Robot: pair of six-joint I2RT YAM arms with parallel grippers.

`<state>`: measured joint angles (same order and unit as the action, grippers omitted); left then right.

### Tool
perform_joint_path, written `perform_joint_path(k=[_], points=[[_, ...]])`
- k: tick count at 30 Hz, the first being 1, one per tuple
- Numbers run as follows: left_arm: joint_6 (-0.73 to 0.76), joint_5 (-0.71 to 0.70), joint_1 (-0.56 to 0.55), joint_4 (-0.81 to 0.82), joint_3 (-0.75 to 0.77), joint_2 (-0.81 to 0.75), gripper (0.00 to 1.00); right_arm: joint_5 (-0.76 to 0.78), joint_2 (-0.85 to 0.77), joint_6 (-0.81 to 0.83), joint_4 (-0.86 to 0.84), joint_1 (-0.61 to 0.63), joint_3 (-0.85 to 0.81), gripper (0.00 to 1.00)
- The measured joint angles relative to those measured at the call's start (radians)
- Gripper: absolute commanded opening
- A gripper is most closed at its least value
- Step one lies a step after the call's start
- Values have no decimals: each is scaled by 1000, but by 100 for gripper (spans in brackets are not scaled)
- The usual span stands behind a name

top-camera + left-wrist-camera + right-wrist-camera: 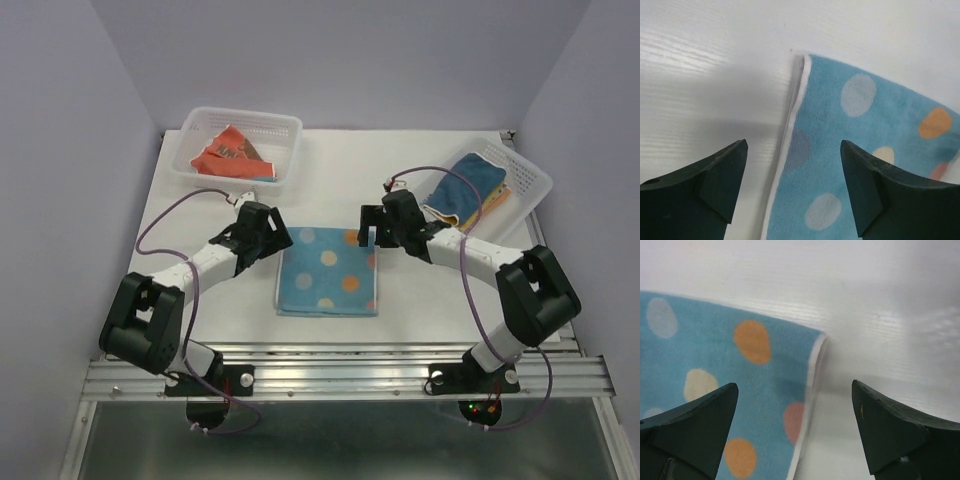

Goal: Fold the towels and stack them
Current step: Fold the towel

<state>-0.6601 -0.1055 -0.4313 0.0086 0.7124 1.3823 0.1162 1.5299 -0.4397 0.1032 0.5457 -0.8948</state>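
- A light blue dotted towel (328,272) lies flat in the middle of the white worktop (420,310), between the two arms and square to the near edge.
- The left hand (268,232) sits at the towel's far left corner, spread wide and gripping nothing. In its wrist view the dark fingers (720,180) straddle the towel's white-hemmed left edge, one over bare worktop and one over cloth.
- The right hand (374,232) mirrors it at the far right corner, equally spread and empty, and straddles the right edge the same way.
- At both corners the hem looks doubled, which suggests the towel is already folded over with its layers lined up.
- The hands' matching positions probably let each take one corner, so the cloth moves evenly without skewing.
- The left basket (200,120), at the far left, holds a crumpled red-orange towel (225,155), apparently waiting its turn.
- The right basket (530,180), at the far right, holds a stack of folded towels (465,190). This is likely where the blue one goes next.
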Motion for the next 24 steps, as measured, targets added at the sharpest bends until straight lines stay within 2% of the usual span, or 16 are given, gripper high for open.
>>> perform_joint_path(k=[7,9,14,15,18,24], points=[[49,46,52,59,76,154,72,111,149,45,25,-1,-112,100],[60,60,58,65,99,196,71,125,173,53,25,-1,-127,97],[77,83,65,78,150,284,60,136,208,66,24,-9,-140,83],[79,87,67,82,167,300,55,134,214,69,22,-10,-143,81],[83,91,68,89,197,329,53,122,243,76,18,-18,-156,76],[87,93,74,97,222,368,36,94,278,81,6,-43,-164,65]])
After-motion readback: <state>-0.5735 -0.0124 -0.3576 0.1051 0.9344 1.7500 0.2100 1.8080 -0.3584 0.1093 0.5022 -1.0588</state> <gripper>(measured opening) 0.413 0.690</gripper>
